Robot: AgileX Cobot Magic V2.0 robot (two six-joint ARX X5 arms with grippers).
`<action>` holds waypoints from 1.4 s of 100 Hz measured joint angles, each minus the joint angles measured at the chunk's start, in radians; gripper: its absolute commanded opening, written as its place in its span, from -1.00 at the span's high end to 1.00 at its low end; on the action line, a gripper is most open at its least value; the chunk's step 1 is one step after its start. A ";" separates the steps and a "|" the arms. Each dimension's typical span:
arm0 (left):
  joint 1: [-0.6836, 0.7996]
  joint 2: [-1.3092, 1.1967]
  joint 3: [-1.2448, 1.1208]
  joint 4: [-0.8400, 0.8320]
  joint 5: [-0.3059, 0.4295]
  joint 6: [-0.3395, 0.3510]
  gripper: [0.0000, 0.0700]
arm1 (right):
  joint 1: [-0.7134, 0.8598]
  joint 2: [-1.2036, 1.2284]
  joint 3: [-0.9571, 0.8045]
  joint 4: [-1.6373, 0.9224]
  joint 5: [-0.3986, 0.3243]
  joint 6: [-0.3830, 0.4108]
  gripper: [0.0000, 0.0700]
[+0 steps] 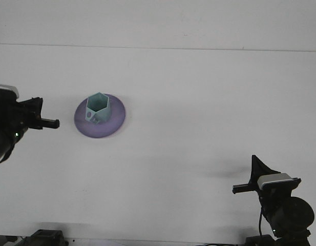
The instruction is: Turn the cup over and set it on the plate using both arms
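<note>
A teal hexagonal cup (98, 108) stands upright on the purple plate (114, 123), mouth up, its small handle facing the front left. My left gripper (49, 111) is at the far left edge of the table, closed and holding nothing, well clear of the plate's left side. My right gripper (255, 161) is low at the front right, far from the cup. Its two fingers read as one dark wedge, shut on nothing.
The white table (198, 102) runs to a pale back wall. The right arm's base (286, 212) fills the bottom right corner. Part of the left arm's base (45, 238) shows at the bottom left edge.
</note>
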 measured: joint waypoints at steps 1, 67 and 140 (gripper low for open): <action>0.000 -0.016 -0.027 0.019 0.000 0.000 0.96 | 0.000 0.000 0.000 0.000 0.001 0.003 1.00; 0.000 -0.778 -1.262 0.856 0.074 -0.031 0.96 | 0.000 -0.010 -0.058 0.158 0.058 0.000 1.00; 0.000 -0.784 -1.252 0.854 0.074 -0.035 0.96 | 0.000 -0.010 -0.058 0.158 0.058 -0.002 1.00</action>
